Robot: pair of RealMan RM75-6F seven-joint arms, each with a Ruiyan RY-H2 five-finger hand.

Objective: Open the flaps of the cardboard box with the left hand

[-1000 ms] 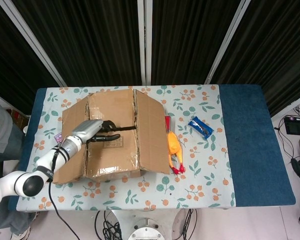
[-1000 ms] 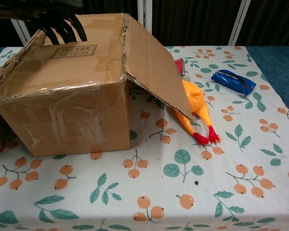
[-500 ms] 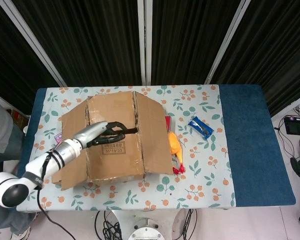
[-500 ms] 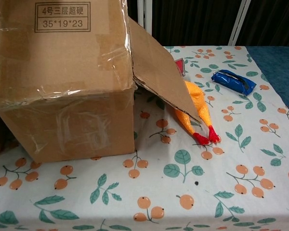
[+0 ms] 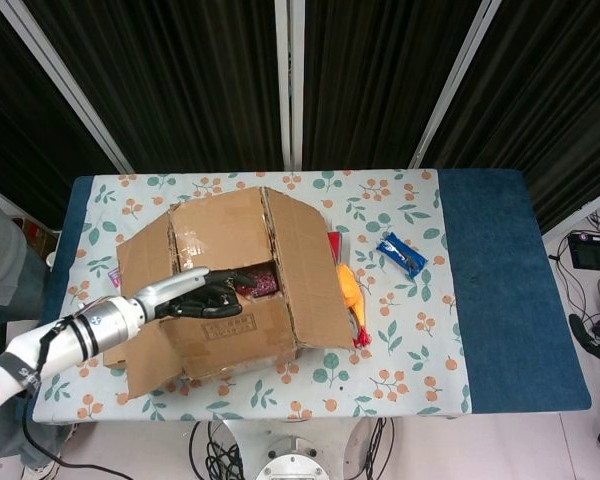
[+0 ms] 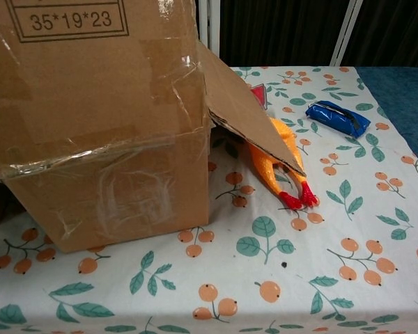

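Dark curtains hang behind the table with its leaf-and-orange-fruit cloth. On it, left of centre, sits the brown cardboard box, side flaps splayed. My left hand lies on the near flap, dark fingers curled over its edge (something dark red shows inside). Beside the right flap lies a yellow rubber chicken, further off a blue packet.
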